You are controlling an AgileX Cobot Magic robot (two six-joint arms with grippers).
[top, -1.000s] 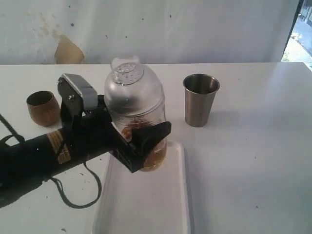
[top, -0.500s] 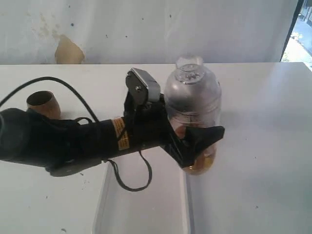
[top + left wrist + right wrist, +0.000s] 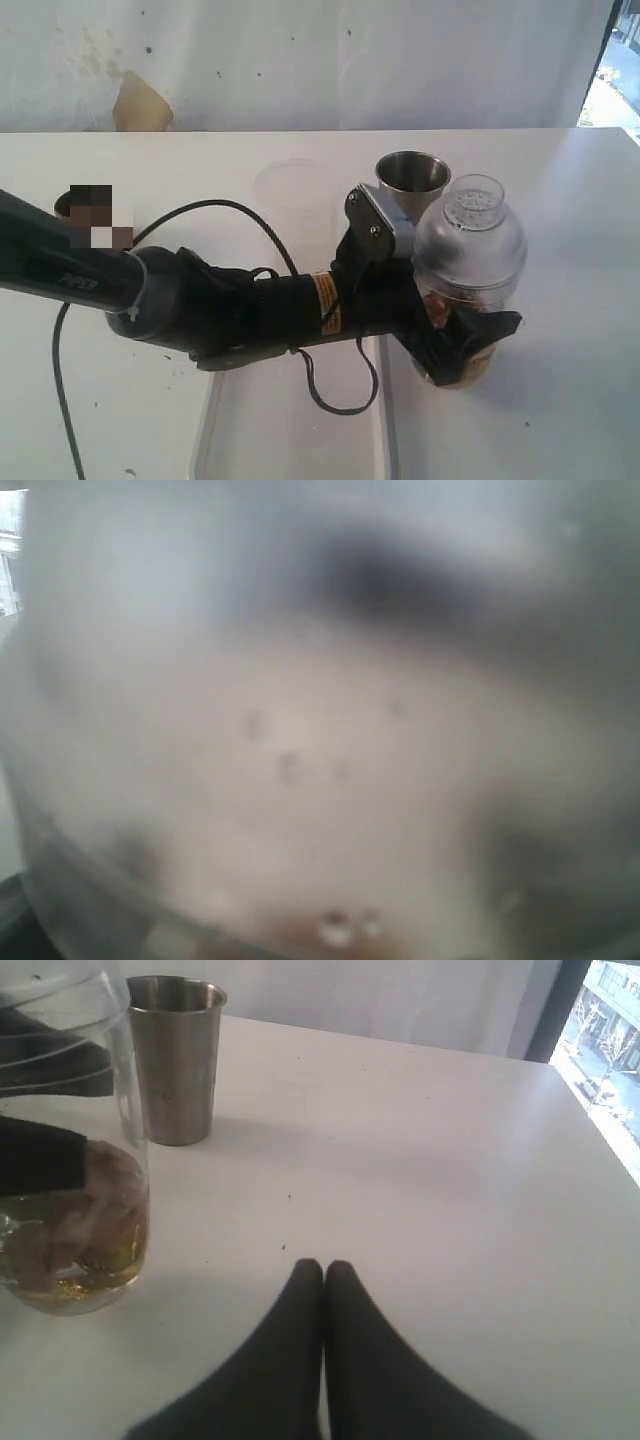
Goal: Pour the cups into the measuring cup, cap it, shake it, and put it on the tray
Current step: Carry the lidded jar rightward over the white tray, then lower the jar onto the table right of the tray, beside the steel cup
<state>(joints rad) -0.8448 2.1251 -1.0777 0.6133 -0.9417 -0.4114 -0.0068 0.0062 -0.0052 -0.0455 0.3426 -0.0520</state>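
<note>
Exterior view. The left gripper reaches across the tray and pinches the measuring cup low on its body, a black finger on either side. The cup carries a domed cap and stands upright. It is off the tray, just beyond its right rim, over the desk's right half. The tumbler stands close behind it, toward the far edge.

Left wrist view. Blurred clear wall of the measuring cup fills most of the frame; only a strip of bright window at the upper left edge and a dark finger at the lower left corner read besides.

Right wrist view. The right gripper idles low over the desk, tips pressed together, holding nothing. Beside it the measuring cup shows amber liquid with pale lumps, a detail the exterior barely gives. I cannot tell whether its base touches the desk.

Risks, as I judge them: the grip sits low, so a hard shake could tip the cup between the fingers or loosen the cap and spill. A swing toward the far edge would clip the tumbler. Coming back, the base could catch the tray rim.
</note>
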